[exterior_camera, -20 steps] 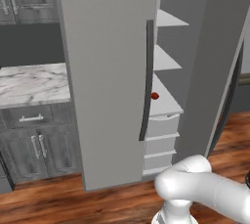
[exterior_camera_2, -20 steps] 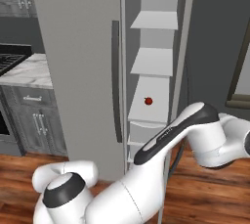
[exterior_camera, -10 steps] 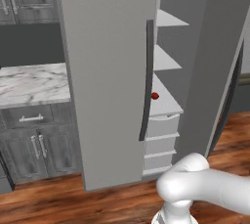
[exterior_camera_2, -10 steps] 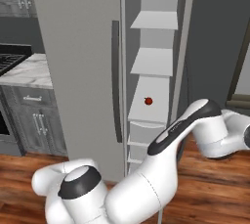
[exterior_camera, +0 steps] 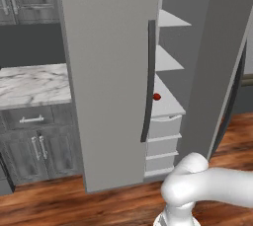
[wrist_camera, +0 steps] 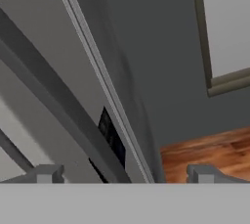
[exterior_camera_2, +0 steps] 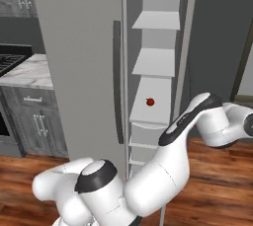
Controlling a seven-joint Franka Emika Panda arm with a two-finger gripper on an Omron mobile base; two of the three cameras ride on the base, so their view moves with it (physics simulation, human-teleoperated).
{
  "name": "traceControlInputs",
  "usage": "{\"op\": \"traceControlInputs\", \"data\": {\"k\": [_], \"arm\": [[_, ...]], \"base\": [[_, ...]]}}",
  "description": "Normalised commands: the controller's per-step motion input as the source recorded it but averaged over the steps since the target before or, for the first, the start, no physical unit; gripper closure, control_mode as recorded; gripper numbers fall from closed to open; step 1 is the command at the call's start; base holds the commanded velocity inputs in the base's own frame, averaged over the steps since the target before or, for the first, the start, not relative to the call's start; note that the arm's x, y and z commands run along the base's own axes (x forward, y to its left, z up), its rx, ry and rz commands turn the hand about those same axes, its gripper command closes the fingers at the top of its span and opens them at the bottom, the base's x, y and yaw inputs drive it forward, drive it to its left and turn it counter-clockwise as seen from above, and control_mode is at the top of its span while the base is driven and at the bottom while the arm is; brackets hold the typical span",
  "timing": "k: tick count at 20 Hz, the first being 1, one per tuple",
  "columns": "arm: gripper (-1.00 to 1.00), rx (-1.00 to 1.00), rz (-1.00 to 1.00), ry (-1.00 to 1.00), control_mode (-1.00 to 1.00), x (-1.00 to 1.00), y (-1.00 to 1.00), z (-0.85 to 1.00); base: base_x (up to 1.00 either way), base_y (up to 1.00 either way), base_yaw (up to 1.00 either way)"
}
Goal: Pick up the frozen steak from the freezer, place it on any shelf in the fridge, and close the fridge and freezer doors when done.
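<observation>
The frozen steak is out of view. The tall grey cabinet has its left door (exterior_camera: 108, 72) shut, with a long dark handle (exterior_camera: 148, 82). Its right door (exterior_camera: 222, 72) stands swung open, baring white shelves (exterior_camera_2: 153, 62) and drawers (exterior_camera: 163, 131). My arm (exterior_camera_2: 197, 121) reaches right, past the open door's edge. In the hand view my gripper (wrist_camera: 125, 175) is open with nothing between the fingertips (wrist_camera: 49, 174). It faces the open door's edge (wrist_camera: 102, 81) and a dark handle bar (wrist_camera: 53, 96) close ahead.
A small red round thing (exterior_camera_2: 150, 102) lies on the lowest shelf above the drawers. A marble counter (exterior_camera: 29, 84) over grey cupboards stands left of the cabinet. Wood floor (wrist_camera: 210, 154) and a dark wall with a framed pane (wrist_camera: 224, 22) lie beyond the door.
My arm's elbow has drifted a little to the right and up beside the open door. The doors and the red thing have not moved.
</observation>
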Motion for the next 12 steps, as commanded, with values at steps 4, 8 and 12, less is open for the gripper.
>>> {"op": "traceControlInputs", "data": {"k": [4, 8, 12], "arm": [[-1.00, 0.00, 0.00, 0.00, -1.00, 0.64, 0.00, -0.02], [-1.00, 0.00, 0.03, 0.00, -1.00, 0.49, 0.03, 0.00], [-1.00, 0.00, 0.11, 0.02, -1.00, 0.41, 0.36, 0.00]], "base": [[0.00, 0.00, 0.00], [0.00, 0.00, 0.00], [0.00, 0.00, 0.00]]}}
